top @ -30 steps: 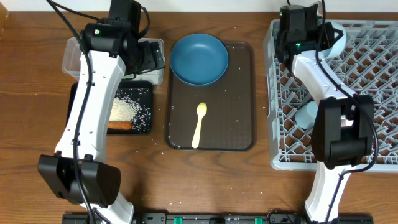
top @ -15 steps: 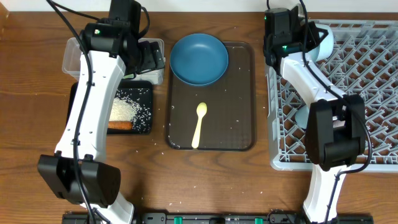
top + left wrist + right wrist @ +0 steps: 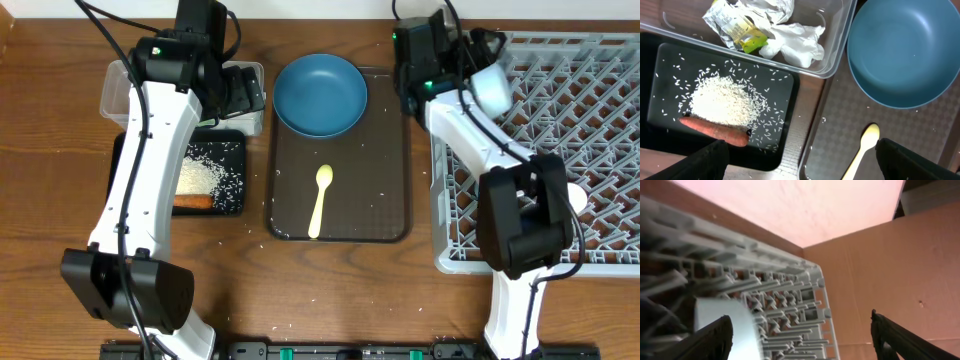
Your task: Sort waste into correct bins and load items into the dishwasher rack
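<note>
Left gripper [image 3: 801,145] hangs, fingers apart, over sorted waste — wrappers [image 3: 790,40] in the clear tub [image 3: 837,45], rice [image 3: 722,102] and carrot [image 3: 712,131] in the black tray [image 3: 662,75]. Right gripper [image 3: 801,325], likewise spread, is by the white bowl [image 3: 490,88] in the rack [image 3: 600,130]; blue bowl [image 3: 320,95] and spoon [image 3: 320,200] on the brown tray [image 3: 385,180] await loading.

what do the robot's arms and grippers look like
The left arm and right arm have smooth white shells on the long links, joined by blocky black joints and black bases. A small green light glows on an upper joint of each. Thin black cables run along them. The left gripper and right gripper have dark, blunt fingers. No markings are legible.
</note>
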Controlling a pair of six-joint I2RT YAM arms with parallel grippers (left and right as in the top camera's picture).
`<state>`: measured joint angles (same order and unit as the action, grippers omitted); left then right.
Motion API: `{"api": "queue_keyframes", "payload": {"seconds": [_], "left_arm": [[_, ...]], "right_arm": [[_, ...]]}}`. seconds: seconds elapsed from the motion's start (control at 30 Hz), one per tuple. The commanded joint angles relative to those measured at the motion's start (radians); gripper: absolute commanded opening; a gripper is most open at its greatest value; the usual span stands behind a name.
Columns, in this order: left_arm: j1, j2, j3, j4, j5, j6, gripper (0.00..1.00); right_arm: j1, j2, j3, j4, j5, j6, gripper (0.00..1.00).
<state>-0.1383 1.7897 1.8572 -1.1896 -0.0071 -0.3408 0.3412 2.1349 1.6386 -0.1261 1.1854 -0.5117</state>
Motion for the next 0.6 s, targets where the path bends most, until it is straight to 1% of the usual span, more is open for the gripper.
{"api": "queue_keyframes", "payload": {"seconds": [0.0,0.1,0.17,0.2,0.23,0.27,0.3,0.37,0.47,0.53,0.57], "left_arm": [[0.002,0.003,-0.002,-0.003,-0.012,-0.002,0.96],[0.002,0.003,-0.002,-0.003,-0.012,-0.002,0.96],[0.002,0.003,-0.002,-0.003,-0.012,-0.002,0.96],[0.002,0.003,-0.002,-0.003,-0.012,-0.002,0.96],[0.002,0.003,-0.002,-0.003,-0.012,-0.002,0.96],[0.002,0.003,-0.002,-0.003,-0.012,-0.002,0.96],[0.002,0.003,-0.002,-0.003,-0.012,-0.002,0.96],[0.002,0.003,-0.002,-0.003,-0.012,-0.002,0.96],[0.002,0.003,-0.002,-0.003,-0.012,-0.002,0.96],[0.002,0.003,-0.002,-0.003,-0.012,-0.002,0.96],[0.002,0.003,-0.002,-0.003,-0.012,-0.002,0.96]], "right_arm": [[0.034,-0.053,0.003,0.020,-0.005,0.064,0.84],[0.066,-0.115,0.003,0.011,-0.090,0.109,0.81],[0.096,-0.155,0.003,-0.037,-0.187,0.183,0.79],[0.108,-0.174,0.003,-0.073,-0.256,0.222,0.80],[0.119,-0.193,0.003,-0.127,-0.354,0.284,0.83],[0.127,-0.209,0.003,-0.183,-0.462,0.360,0.88],[0.131,-0.219,0.003,-0.231,-0.563,0.430,0.99],[0.131,-0.234,0.003,-0.330,-0.795,0.580,0.99],[0.129,-0.239,0.003,-0.433,-1.100,0.686,0.99],[0.128,-0.232,-0.003,-0.452,-1.218,0.731,0.98],[0.129,-0.228,-0.011,-0.443,-1.228,0.766,0.92]]}}
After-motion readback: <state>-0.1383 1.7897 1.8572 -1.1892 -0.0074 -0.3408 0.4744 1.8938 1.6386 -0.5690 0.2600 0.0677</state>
